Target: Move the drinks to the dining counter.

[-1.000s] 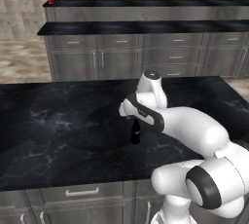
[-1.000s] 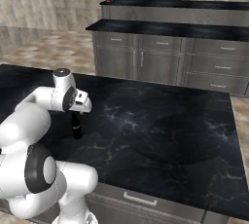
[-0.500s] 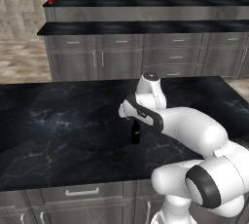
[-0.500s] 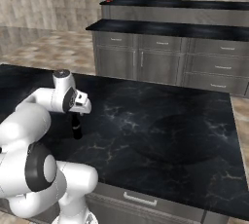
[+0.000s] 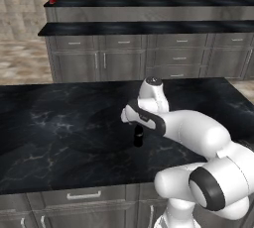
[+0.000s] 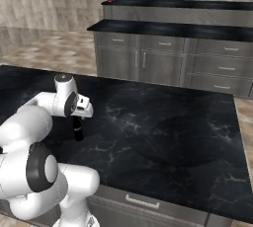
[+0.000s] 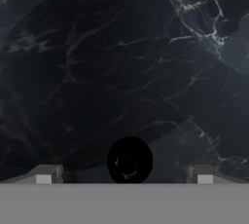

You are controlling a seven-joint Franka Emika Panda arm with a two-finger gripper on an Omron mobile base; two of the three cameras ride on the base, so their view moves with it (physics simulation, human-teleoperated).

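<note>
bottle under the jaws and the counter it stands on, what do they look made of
Bottle: dark and smooth, perhaps glass or plastic; its look leaves that open. Counter: glossy black stone, likely polished marble, going by the white veins and sheen.

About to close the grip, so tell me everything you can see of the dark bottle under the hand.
The dark bottle is small, slim, glossy black and upright on the near black stone counter. From above its round cap sits centred between the open gripper fingertips, which stand apart from it. The hand is directly over it; only the counter touches it.
</note>
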